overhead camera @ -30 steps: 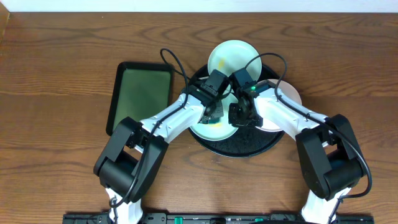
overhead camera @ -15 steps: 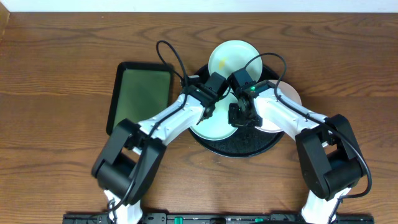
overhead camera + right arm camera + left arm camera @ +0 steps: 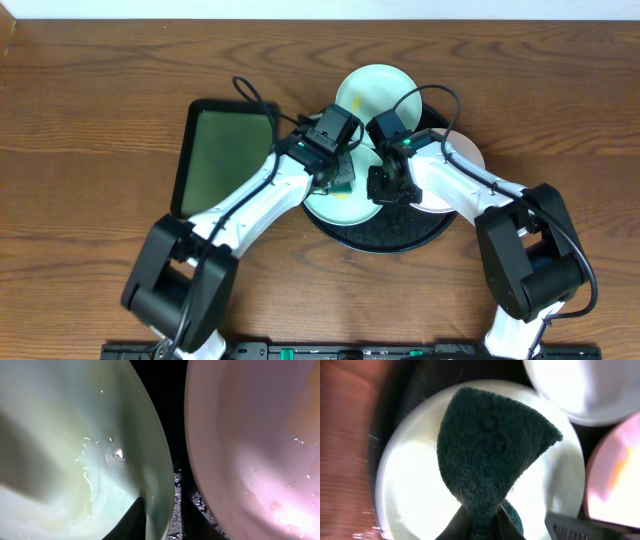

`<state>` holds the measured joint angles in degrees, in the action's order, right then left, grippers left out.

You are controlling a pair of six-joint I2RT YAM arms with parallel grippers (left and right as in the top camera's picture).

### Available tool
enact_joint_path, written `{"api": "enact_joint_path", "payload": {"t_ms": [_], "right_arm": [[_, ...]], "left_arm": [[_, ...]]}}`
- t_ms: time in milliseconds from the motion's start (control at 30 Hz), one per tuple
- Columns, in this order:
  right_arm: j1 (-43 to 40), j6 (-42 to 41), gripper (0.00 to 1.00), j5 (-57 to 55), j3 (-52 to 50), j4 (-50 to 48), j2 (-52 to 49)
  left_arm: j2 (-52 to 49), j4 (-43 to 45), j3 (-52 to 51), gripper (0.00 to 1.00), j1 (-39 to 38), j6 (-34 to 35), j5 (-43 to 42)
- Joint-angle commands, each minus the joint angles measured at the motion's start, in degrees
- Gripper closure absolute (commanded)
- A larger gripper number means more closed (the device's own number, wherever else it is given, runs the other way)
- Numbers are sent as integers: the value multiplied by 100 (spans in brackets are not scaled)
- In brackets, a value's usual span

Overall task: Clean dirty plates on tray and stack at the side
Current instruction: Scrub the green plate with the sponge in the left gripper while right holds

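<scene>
My left gripper point(image 3: 340, 180) is shut on a dark green scouring pad point(image 3: 490, 450), which hangs over the pale mint plate point(image 3: 410, 490) at the left of the round black tray point(image 3: 400, 232). My right gripper point(image 3: 162, 520) is shut on that plate's right rim point(image 3: 160, 460), one finger inside the plate and one outside it. The plate point(image 3: 335, 208) is wet, with faint yellowish streaks. A second mint plate point(image 3: 375, 92) lies at the tray's far edge. A white plate point(image 3: 458, 165) lies to the right and looks pinkish in the right wrist view point(image 3: 250, 435).
A rectangular dark green tray point(image 3: 225, 150) lies left of the black tray, close to my left arm. Wood-grain tabletop point(image 3: 90, 120) stretches to the left, right and front. Water drops sit on the black tray between the plates point(image 3: 175, 490).
My left arm has swung its elbow out to the left, and its wrist has shifted slightly up and left over the plate with the pad. The right arm has not moved.
</scene>
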<state>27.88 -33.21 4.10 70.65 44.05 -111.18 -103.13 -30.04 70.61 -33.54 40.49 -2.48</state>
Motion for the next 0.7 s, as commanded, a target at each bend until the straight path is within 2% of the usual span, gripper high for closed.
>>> {"api": "enact_joint_path", "payload": {"t_ms": [0,133,200,267,300,400,667], "right_arm": [[-9,76,79,-212,-94,35,-98],[-4,79,79,-212,-94,35,-98],[-4,76,79,-212,-94,46,-98],[-4,76,80,-212,-94,50,-98],[-4,76,80,-212,-94,50,-98],[-4,79,80,-212,-94,50,-98],[-4,118,78,-212,-94,46,-98]], "left_arm": [[-431,72,-28,92,4,35,-632],[-798,164,-28,92,2,33,-638],[-863,136,-28,83,4,13,-629],[-863,122,-26,50,4,-186,-625],[-861,125,-17,37,4,-341,-614],[-811,-17,52,37,26,-695,-584],[-127,-376,131,35,52,-752,214]]}}
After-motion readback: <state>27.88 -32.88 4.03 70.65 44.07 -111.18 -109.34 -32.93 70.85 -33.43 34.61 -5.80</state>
